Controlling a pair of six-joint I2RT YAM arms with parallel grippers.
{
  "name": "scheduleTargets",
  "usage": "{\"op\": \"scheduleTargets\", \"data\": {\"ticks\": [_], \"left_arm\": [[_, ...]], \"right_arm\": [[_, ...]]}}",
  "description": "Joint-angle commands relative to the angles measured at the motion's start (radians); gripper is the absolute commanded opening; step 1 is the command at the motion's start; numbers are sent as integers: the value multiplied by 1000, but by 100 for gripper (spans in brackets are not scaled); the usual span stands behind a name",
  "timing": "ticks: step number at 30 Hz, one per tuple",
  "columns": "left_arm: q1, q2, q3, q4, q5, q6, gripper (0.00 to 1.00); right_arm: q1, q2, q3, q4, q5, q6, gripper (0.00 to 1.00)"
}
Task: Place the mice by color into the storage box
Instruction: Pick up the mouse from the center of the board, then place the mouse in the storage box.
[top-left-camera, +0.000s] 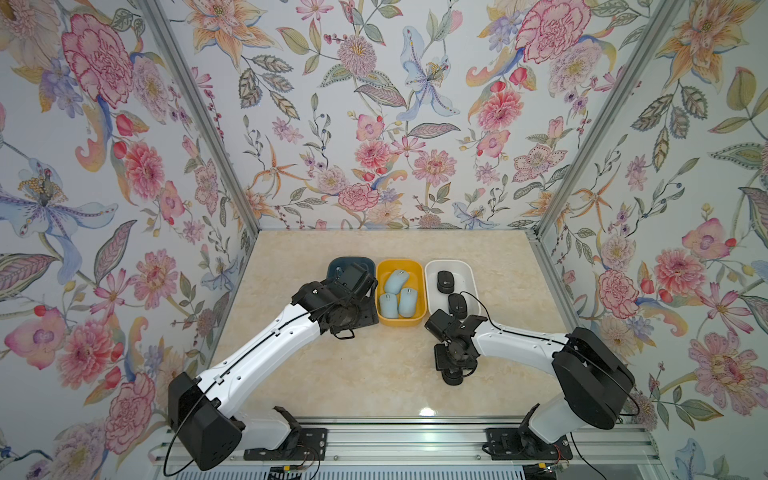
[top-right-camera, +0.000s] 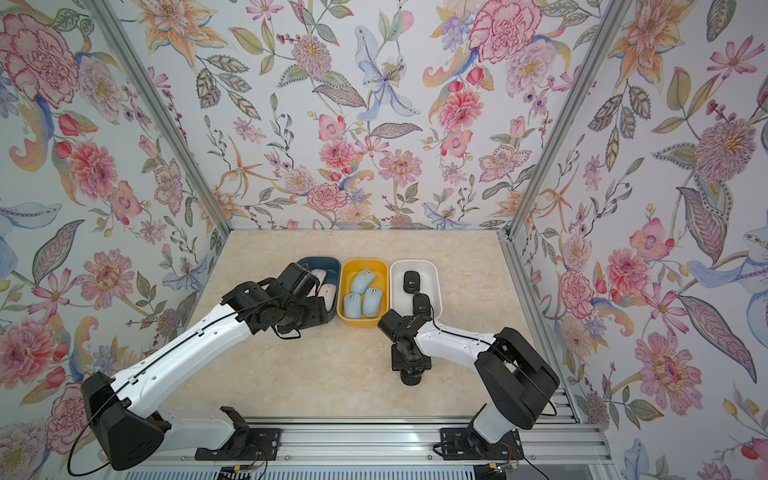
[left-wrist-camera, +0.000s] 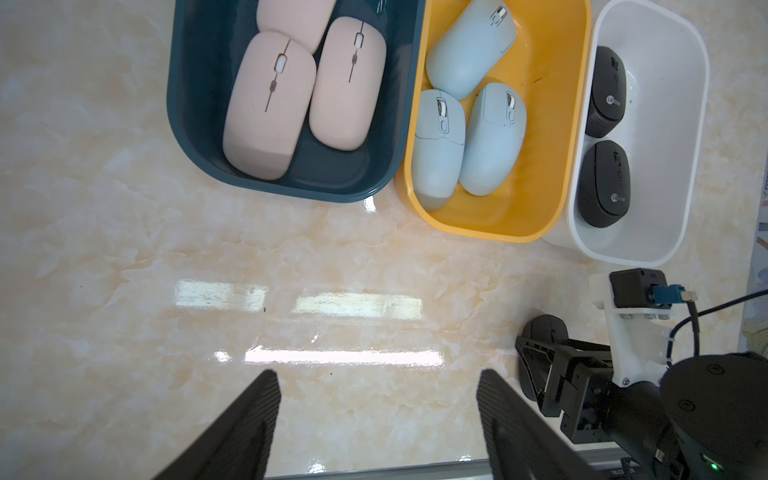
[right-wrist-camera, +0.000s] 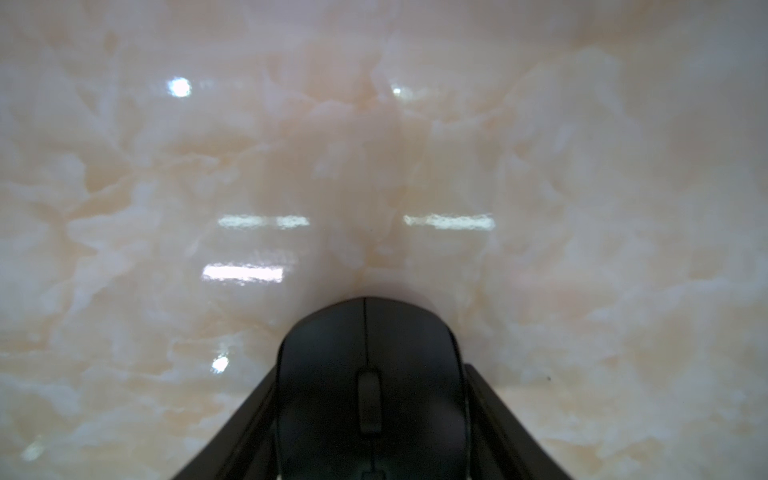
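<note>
Three bins stand in a row. The dark blue bin (left-wrist-camera: 191, 124) holds three pale pink mice (left-wrist-camera: 266, 108). In the yellow bin (left-wrist-camera: 565, 137) lie three light blue mice (left-wrist-camera: 492, 141). Two black mice (left-wrist-camera: 604, 185) lie in the white bin (left-wrist-camera: 673, 166). A third black mouse (right-wrist-camera: 365, 332) rests on the table in front of the white bin, and my right gripper (right-wrist-camera: 371, 368) is shut on its sides; in a top view it shows below the wrist (top-left-camera: 453, 376). My left gripper (left-wrist-camera: 378, 382) hangs open above the table in front of the blue bin, with nothing between its fingers.
The marble tabletop (top-left-camera: 374, 374) stretches from the bins to the front rail (top-left-camera: 399, 440). Flowered walls close off the back and both sides. The left arm (top-left-camera: 257, 353) covers most of the blue bin in a top view.
</note>
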Motion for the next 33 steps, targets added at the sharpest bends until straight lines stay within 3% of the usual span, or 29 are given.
{"op": "scheduleTargets", "data": {"ticks": [1,18,26,33], "left_arm": [[11,-25,-7,-25,2,-1,78],[11,-17,-5,-24,-12,-3,78],[11,-25,2,-24,-17,8,78],[12,-25,11,-26,-17,10,78]], "right_arm": [[6,-3,-16,-42,18,-9,59],[-8,-70,264,-311,31,-118,59],[-119,-30,539,-437,6,-248,60],[-220,101,737,-447,3,-326,60]]}}
